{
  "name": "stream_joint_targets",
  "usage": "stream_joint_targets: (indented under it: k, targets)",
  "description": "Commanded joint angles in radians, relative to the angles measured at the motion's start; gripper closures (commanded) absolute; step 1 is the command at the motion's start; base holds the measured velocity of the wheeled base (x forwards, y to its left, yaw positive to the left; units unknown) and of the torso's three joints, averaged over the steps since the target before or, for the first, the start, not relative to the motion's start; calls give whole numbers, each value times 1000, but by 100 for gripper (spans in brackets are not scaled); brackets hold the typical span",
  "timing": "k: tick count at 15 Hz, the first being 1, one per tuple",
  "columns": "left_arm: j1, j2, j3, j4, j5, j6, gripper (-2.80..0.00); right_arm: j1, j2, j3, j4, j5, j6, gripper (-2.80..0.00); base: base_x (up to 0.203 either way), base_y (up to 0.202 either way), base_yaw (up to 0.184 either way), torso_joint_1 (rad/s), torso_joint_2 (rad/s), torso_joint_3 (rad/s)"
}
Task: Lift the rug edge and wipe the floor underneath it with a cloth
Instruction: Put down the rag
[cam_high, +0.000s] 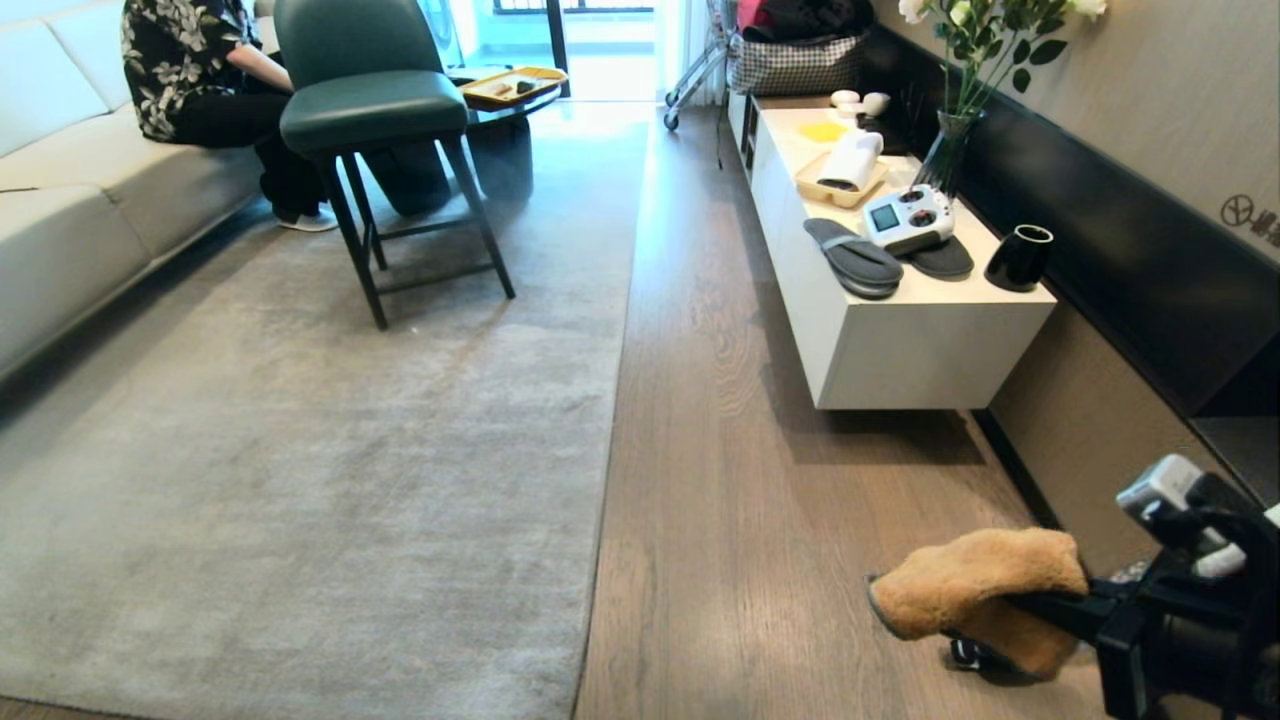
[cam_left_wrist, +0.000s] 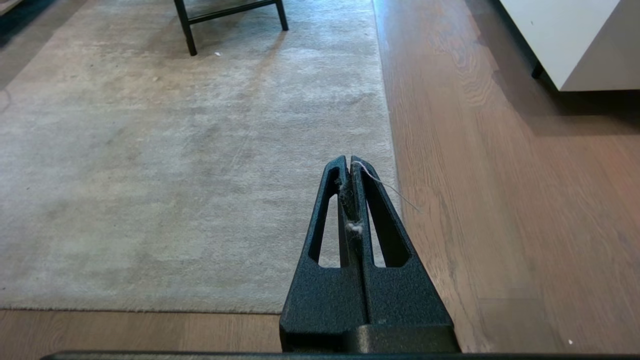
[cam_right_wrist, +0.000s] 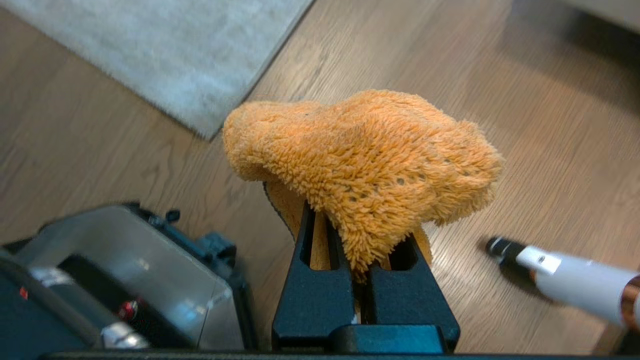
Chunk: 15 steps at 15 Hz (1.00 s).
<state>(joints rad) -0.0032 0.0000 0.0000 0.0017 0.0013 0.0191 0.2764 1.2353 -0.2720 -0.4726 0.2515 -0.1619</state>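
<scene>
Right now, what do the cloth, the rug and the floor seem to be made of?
The cloth, clamped in the right gripper: fluffy orange microfibre, judging by its long loose pile. The rug: short-pile grey-beige textile, matt, with brushed shading. The floor: brown planks with wood grain and a slight sheen; real wood or laminate, I cannot tell.

Closed left claw (cam_left_wrist: 350, 162) above the rug edge (cam_left_wrist: 387, 125).

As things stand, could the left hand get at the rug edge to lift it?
Probably yes. The left hand, shut and empty, hangs above the rug edge where it meets the floor, with nothing between. It must open first. The right hand holds the cloth off to the side.
</scene>
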Motion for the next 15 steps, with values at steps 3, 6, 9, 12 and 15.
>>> stream_joint_targets:
  k: [3,6,9,12,15]
  targets:
    - [0,0,0,0,0,1,0,1,-26,92,-14,2,28,0,0,0,0,0,0,0]
    - [1,0,0,0,0,1,0,1,-21,118,-54,1,189,0,0,0,0,0,0,0]
    - [1,0,0,0,0,1,0,-1,32,117,-58,-1,296,0,0,0,0,0,0,0]
    - [2,0,0,0,0,1,0,-34,140,95,-91,-2,336,0,0,0,0,0,0,0]
    - [0,0,0,0,0,1,0,-53,318,75,-214,-10,338,0,0,0,0,0,0,0]
